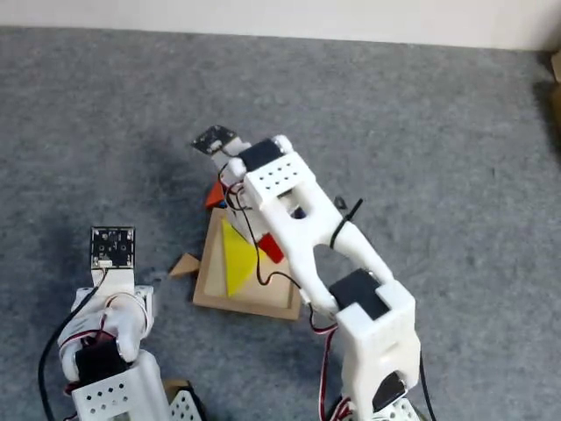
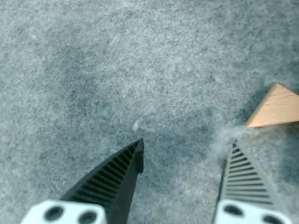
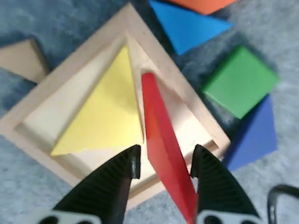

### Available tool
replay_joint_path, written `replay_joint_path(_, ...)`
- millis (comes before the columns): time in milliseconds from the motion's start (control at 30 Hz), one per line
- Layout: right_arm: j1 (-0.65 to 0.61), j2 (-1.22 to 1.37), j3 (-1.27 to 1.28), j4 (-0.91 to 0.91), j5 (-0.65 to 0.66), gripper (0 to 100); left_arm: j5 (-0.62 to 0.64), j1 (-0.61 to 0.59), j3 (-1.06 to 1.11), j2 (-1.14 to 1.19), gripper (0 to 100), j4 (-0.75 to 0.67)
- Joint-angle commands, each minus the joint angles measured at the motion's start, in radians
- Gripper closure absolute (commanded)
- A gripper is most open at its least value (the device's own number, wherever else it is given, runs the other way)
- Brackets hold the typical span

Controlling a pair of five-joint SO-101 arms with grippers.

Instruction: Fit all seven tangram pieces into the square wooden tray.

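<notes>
Closest to the lens, the right claw [image 3: 167, 154] is seen pinching, as far as can be judged, a glossy red piece [image 3: 161, 135]. It is held on edge and tilted inside the tray [image 3: 70, 70], not yet laid flat. One piece can be counted as done: a smooth yellow triangle [image 3: 105, 112] is seated flat in the pale, square, raised-rimmed wooden tray. Five pieces are left outside on the grey, felt-like worktop [image 3: 46, 18]. A green square [image 3: 240, 81] and a dark blue piece [image 3: 254, 133] lie just beside one rim, with a lighter blue triangle [image 3: 187, 25] and an orange piece [image 3: 201, 3] farther off. A bare-wood triangle [image 3: 21, 58] is found by an adjacent side. Near that triangle the left claw [image 2: 187, 142] is held spread over bare worktop, with nothing between its ribbed fingers [image 2: 117, 177].
</notes>
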Motion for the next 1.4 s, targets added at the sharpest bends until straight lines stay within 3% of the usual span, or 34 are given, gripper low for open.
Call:
replay_joint_path(0, 0.024, -0.142, -0.081, 0.058, 0.008, 82.4, -0.011, -0.007, -0.018, 0.002, 73, -0.003)
replay_joint_path(133, 0.062, -0.214, -0.071, 0.091, 0.012, 84.2, -0.011, -0.007, -0.018, 0.002, 73, -0.003)
replay_joint_path(300, 0.124, -0.239, 0.079, 0.035, 0.028, 99.6, -0.011, -0.007, -0.018, 0.002, 73, -0.003)
replay_joint_path(533, 0.157, -0.232, 0.417, -0.278, 0.086, 99.3, -0.011, -0.007, -0.018, 0.002, 73, -0.003)
replay_joint_path(800, 0.051, -0.209, 0.544, -0.464, 0.084, 99.3, -0.011, -0.007, -0.018, 0.002, 73, -0.003)
replay_joint_path(1033, -0.012, -0.091, 0.464, -0.463, 0.071, 99.3, -0.011, -0.007, -0.018, 0.002, 73, -0.003)
replay_joint_path(1367, 0.007, -0.231, 0.328, -0.291, -0.072, 99.3, -0.011, -0.007, -0.018, 0.002, 73, -0.003)
